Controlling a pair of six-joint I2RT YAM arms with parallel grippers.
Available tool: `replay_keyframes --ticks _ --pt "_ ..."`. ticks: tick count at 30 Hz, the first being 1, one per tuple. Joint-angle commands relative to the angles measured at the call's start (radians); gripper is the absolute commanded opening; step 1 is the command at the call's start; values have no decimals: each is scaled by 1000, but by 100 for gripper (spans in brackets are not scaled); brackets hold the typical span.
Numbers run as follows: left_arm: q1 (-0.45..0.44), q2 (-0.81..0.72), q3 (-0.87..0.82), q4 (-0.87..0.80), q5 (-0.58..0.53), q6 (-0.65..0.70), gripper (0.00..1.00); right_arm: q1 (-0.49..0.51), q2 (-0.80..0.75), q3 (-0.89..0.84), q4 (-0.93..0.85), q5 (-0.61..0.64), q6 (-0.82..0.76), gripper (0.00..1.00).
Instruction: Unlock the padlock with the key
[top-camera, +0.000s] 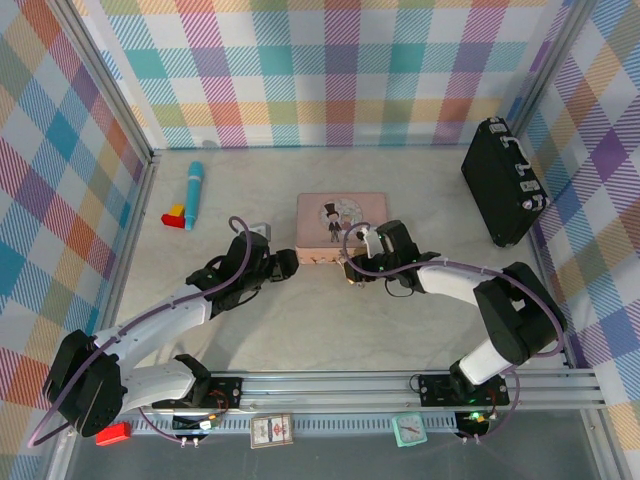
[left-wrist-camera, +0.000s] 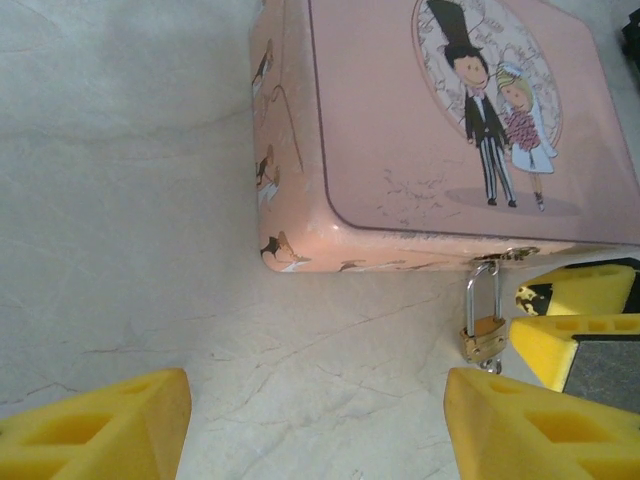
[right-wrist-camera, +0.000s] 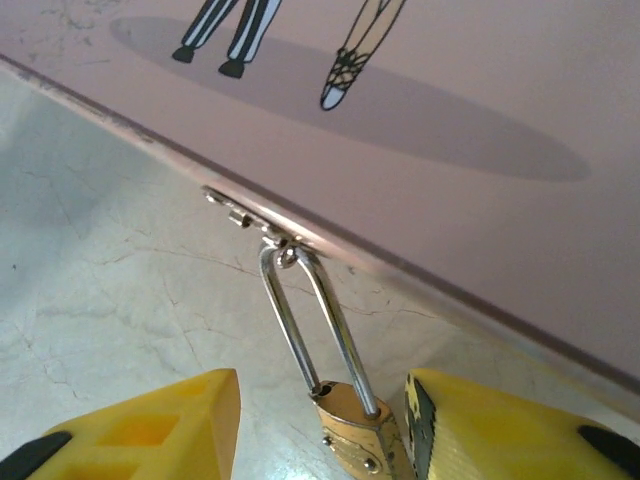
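Brass padlock (right-wrist-camera: 352, 428) lies on the marbled table (right-wrist-camera: 100, 260), shackle (right-wrist-camera: 298, 322) through the hasp (right-wrist-camera: 245, 212) of the pink tin (right-wrist-camera: 450, 90). We note the right gripper (right-wrist-camera: 322, 405) spread astride its body, and the left gripper (left-wrist-camera: 315, 425) gaping wide nearby, holding nothing.

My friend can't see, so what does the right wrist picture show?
A tiny brass padlock is hooked by its silver shackle to the latch of a pink tin. Yellow fingers sit open either side of it, over a pale marbled table.
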Motion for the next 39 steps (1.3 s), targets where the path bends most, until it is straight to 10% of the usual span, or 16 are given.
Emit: replay_keyframes --ticks 1,23,39 --pt "15 -6 -22 1 21 17 67 3 8 -35 19 -24 -6 47" --pt "44 56 32 7 49 48 69 5 95 -41 24 12 28 25" --pt "142 475 370 4 101 101 68 84 28 -88 73 168 223 1"
